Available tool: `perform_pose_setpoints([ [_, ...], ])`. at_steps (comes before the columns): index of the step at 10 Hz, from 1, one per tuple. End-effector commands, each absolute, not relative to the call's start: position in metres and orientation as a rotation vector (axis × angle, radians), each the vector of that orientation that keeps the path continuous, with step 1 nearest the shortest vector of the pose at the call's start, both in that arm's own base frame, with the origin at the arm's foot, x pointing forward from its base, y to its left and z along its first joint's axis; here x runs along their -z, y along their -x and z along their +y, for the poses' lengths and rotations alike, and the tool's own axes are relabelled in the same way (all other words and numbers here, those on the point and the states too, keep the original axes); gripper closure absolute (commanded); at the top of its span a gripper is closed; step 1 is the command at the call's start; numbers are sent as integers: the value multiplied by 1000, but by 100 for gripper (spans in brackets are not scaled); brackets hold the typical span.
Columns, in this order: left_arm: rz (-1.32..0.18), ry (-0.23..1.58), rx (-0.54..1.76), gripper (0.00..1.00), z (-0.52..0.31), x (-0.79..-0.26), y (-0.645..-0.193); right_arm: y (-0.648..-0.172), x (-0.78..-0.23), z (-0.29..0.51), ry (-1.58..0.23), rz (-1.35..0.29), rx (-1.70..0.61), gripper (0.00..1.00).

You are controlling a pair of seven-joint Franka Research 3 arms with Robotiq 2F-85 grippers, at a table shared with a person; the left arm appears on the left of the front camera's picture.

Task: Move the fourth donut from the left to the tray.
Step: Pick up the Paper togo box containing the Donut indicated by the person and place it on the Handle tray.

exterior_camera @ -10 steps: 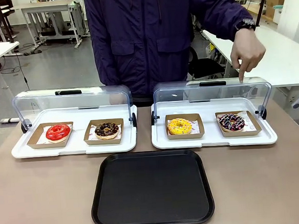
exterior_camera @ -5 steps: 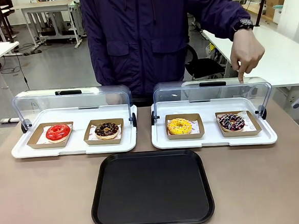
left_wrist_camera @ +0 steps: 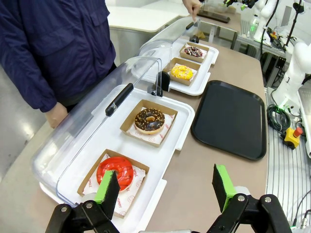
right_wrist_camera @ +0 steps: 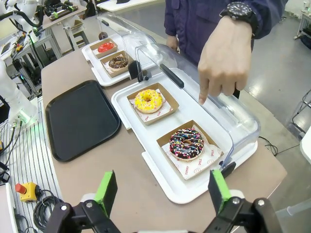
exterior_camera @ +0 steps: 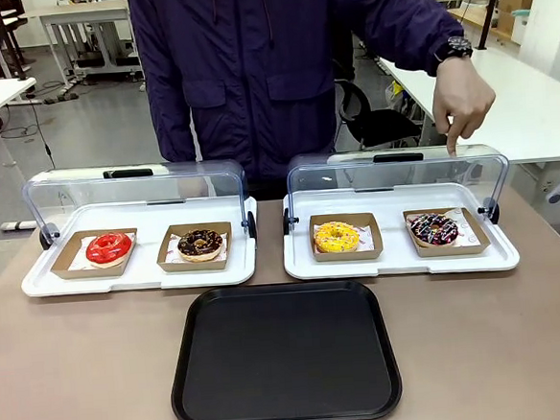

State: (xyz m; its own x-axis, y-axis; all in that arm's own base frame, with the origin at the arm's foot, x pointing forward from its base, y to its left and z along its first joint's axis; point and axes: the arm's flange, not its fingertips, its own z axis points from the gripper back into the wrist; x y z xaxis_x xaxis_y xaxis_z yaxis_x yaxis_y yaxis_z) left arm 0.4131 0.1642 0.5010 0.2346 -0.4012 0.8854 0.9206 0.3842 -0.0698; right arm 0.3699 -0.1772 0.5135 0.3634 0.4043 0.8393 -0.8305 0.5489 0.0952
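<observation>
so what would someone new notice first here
Probably the person's hand, pointing a finger down onto the clear lid above the sprinkled chocolate donut at the right end of the row. Next come the bright red donut at the far left and the yellow donut, then the big black tray lying in front of them all.

person's torso (exterior_camera: 241,68): slides toward 9 o'clock along the far side | sleeve (exterior_camera: 396,14): now spans wider toward 3 o'clock from the body | black chair (exterior_camera: 374,117): more of it uncovered at the torso's 3 o'clock
</observation>
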Motion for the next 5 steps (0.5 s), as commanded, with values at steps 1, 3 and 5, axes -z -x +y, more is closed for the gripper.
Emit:
perform_pose_setpoints([
  [1,-931,699,1021,0,164,-503,-413,-373,-514,-178,-576,-908,-867,0],
  [3,-931,699,1021,0,164,-503,-413,-373,-514,-178,-576,-908,-867,0],
  [5,-931,699,1021,0,164,-503,-413,-370,-513,-177,-571,-871,-852,0],
])
